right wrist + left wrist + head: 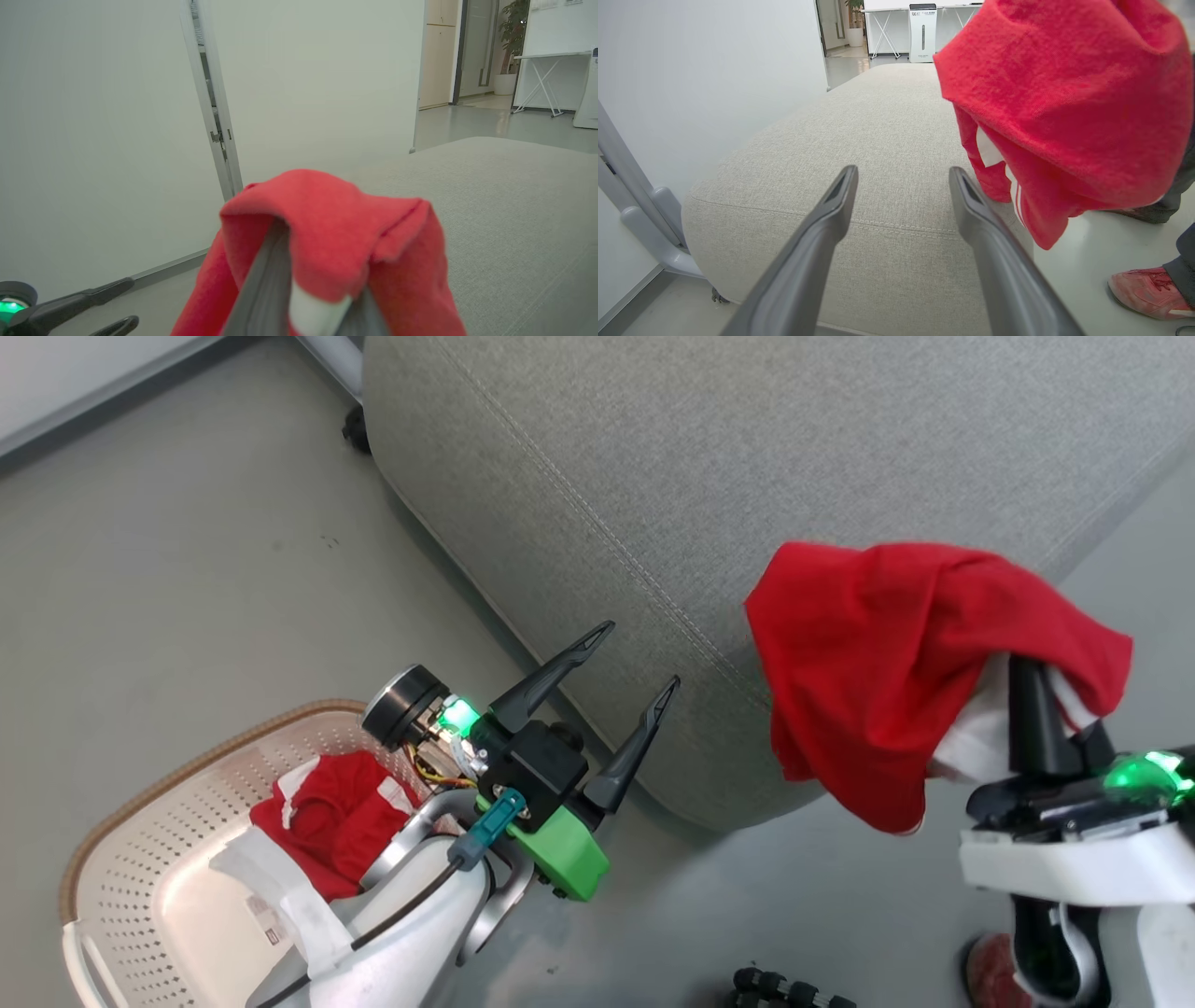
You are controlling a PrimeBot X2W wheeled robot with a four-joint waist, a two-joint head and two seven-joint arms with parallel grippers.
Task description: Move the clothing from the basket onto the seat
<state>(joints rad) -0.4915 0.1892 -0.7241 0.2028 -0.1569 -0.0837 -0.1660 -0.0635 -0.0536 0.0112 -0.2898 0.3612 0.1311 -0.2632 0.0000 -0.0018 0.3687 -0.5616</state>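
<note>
Your right gripper [1032,695] is clamped on one red garment [887,644], held up at the edge of the one seat [653,476]. Your left gripper [642,655] is spread apart and empty. A second garment [327,821] lies in the single basket [121,803].

Left claw [640,653]: two long dark tapered fingers on a black block, with a bright green plastic bracket [563,854] beneath. Green LED [457,716] lit beside a round black cap [403,706] with a silver rim. Teal connector [499,812] feeds a black cable [401,907] down the glossy white forearm [420,952]. Thin yellow-orange wires [431,775] at the wrist. Right claw [1036,709]: same dark fingers, black wrist, second green light [1153,773], rounded white shell [1074,873].
</note>
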